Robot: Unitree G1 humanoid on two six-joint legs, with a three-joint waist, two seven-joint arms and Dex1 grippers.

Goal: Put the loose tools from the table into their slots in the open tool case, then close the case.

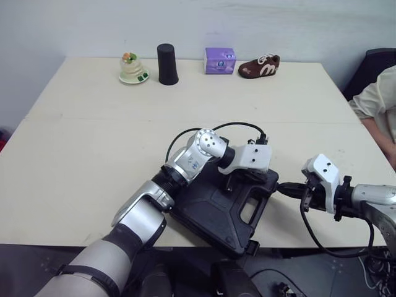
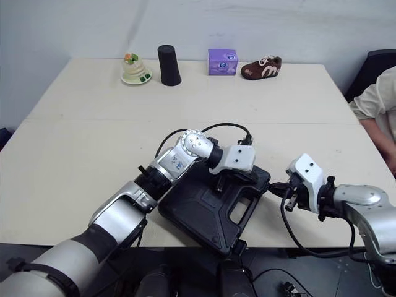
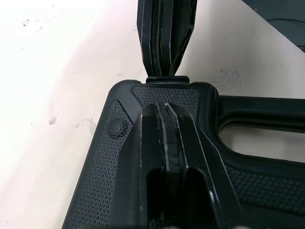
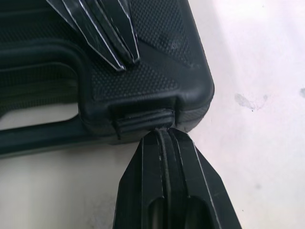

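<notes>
Left eye view places the tool case (image 1: pixel 210 216) on the near part of the table (image 1: pixel 93 124), lid down, with its handle (image 1: pixel 250 213) turned toward the robot's right. The left gripper (image 1: pixel 237 180) reaches over the case from above and rests its tip on the textured lid at the corner beside the handle. Its two fingers are pressed together with nothing between them, so it acts as a blunt pusher that holds the lid down and steadies the case against sliding. The right gripper (image 1: pixel 288 189) lies low over the table just beside the case's right side, its fingers likewise pressed together and empty. The right wrist view shows its tip touching the small latch (image 4: pixel 143 121) on the case's side wall. This arrangement fits the final step, snapping the latch: one arm supplies the counterforce and the other drives the tab in. Whether the latch is already seated cannot be told. The push should go straight into the tab, because a slanted push could slip off onto the table or swing the case round under the left tip. A black cup (image 1: pixel 167 64), a purple box (image 1: pixel 220 60) and a small shoe (image 1: pixel 260 66) stand at the far edge, well apart from the work.
</notes>
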